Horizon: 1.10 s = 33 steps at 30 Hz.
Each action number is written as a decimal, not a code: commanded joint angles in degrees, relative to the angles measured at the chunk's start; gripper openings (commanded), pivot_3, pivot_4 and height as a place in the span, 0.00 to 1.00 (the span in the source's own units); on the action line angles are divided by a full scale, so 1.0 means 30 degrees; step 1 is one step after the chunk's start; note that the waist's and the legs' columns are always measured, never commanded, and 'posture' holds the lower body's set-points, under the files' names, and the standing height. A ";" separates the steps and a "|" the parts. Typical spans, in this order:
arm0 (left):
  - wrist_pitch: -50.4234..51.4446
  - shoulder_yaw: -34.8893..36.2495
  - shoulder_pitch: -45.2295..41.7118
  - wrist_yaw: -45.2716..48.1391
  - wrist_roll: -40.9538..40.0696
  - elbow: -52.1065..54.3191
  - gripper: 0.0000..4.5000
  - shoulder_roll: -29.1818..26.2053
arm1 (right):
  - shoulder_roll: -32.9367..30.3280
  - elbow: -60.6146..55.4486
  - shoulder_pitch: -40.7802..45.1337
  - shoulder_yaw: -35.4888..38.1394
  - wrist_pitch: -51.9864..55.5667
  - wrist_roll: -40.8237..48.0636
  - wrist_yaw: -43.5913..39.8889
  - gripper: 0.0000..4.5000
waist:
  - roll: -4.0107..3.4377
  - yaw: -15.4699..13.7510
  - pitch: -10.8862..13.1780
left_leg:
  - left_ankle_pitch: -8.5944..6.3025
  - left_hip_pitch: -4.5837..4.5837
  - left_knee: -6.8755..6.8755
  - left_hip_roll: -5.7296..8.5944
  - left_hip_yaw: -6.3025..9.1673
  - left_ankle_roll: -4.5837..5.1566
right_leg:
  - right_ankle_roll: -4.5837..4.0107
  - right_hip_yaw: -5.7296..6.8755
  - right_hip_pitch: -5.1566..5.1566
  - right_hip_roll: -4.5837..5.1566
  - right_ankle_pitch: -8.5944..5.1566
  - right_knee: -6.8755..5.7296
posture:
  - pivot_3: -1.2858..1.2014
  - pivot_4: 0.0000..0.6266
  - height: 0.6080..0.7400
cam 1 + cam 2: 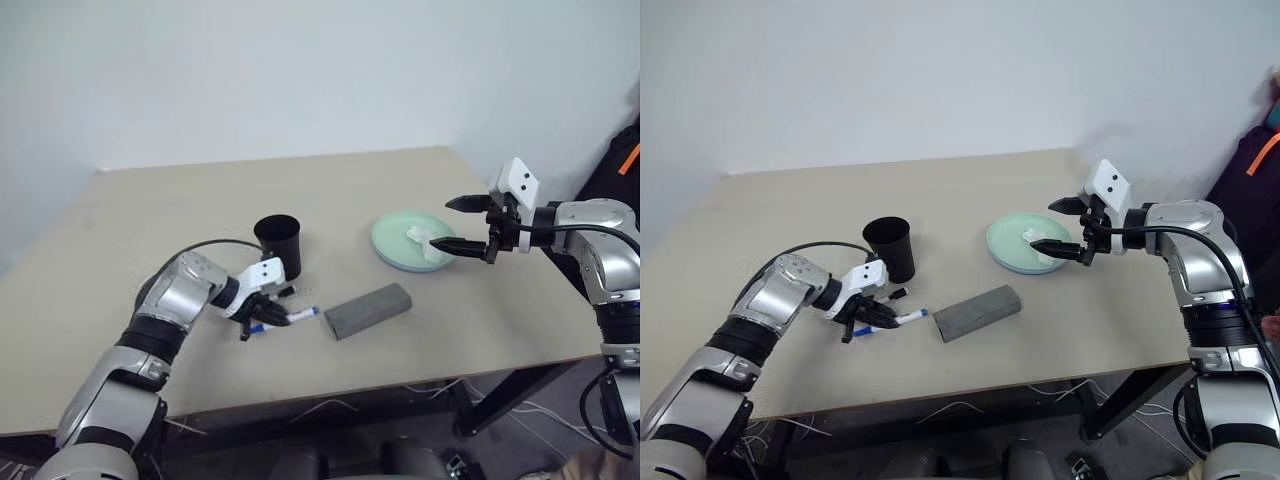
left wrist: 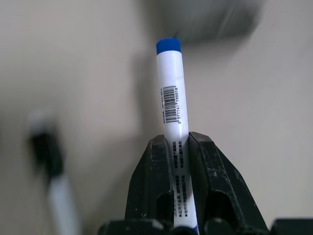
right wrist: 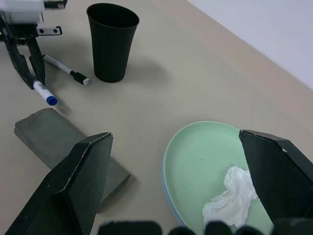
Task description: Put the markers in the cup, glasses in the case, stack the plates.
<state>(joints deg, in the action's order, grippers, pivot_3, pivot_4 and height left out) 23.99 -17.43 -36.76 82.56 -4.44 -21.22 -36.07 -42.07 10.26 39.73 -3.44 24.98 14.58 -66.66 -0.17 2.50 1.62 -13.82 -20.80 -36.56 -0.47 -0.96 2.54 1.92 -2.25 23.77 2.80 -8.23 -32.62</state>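
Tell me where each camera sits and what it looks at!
Left eye view: on the head, looking down at the table, with both arms showing.
Right eye view: beside it, same scene.
Left wrist view: on the left arm, looking along the left gripper shut on the blue-capped marker.
Right wrist view: on the right arm, looking between the open right gripper at the green plate and tissue.
Shared: the right wrist and eye views both show the cup and case.
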 commanded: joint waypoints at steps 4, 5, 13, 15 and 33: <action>0.2590 0.5023 -0.2802 -0.2899 -0.4350 0.1800 0.02 0.1709 | -0.0072 -0.0319 0.0547 0.0478 -0.0065 0.0329 0.0054 1.00 | 0.0001 0.0025 0.0003 | 0.0003 0.0015 -0.0004 -0.0003 0.0018 0.0004 | 0.0004 0.0011 -0.0012 -0.0013 0.0001 -0.0007 | 0.52 0.00 0.90; 0.2223 0.5482 -0.3005 -0.3539 -0.4451 0.1659 0.02 0.1936 | -0.0076 -0.0305 0.0566 0.0485 -0.0061 0.0333 0.0051 1.00 | 0.0000 0.0031 0.0002 | 0.0003 0.0035 -0.0001 -0.0002 0.0018 0.0004 | 0.0005 0.0011 -0.0032 -0.0014 0.0001 -0.0004 | 0.52 0.00 0.90; -0.0588 0.8075 -0.3662 -0.8306 -0.4609 -0.0193 0.02 0.3346 | -0.0060 -0.0136 0.0684 0.0461 -0.0098 0.0310 0.0041 1.00 | -0.0005 0.0063 -0.0001 | 0.0005 0.0074 0.0003 -0.0003 0.0016 0.0005 | 0.0010 0.0003 -0.0064 -0.0025 0.0003 -0.0007 | 0.52 0.00 0.90; -0.0839 0.8096 -0.3684 -0.8502 -0.4627 -0.0369 0.02 0.3391 | -0.0058 -0.0127 0.0690 0.0458 -0.0102 0.0308 0.0041 1.00 | -0.0004 0.0058 0.0000 | 0.0005 0.0069 0.0002 -0.0001 0.0010 0.0004 | 0.0011 0.0000 -0.0065 -0.0025 0.0004 -0.0004 | 0.52 0.00 0.90; -0.9597 0.9703 -0.4392 -1.2296 -0.3900 -0.9647 0.02 0.4474 | 0.0091 0.0066 0.0982 0.0338 -0.0096 0.0293 -0.0100 1.00 | 0.0010 -0.0007 -0.0006 | 0.0000 0.0049 0.0004 0.0018 0.0012 -0.0002 | 0.0016 0.0007 -0.0069 -0.0011 0.0007 0.0013 | 0.52 0.00 0.90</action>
<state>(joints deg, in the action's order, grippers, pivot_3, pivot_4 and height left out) -3.23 10.62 -47.37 45.80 -15.86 -50.64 -22.46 -41.59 10.79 40.46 -3.50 24.98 14.60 -66.82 -0.14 2.48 1.61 -13.82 -20.65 -36.55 -0.43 -0.92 2.53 1.97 -2.23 23.56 2.77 -8.21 -32.58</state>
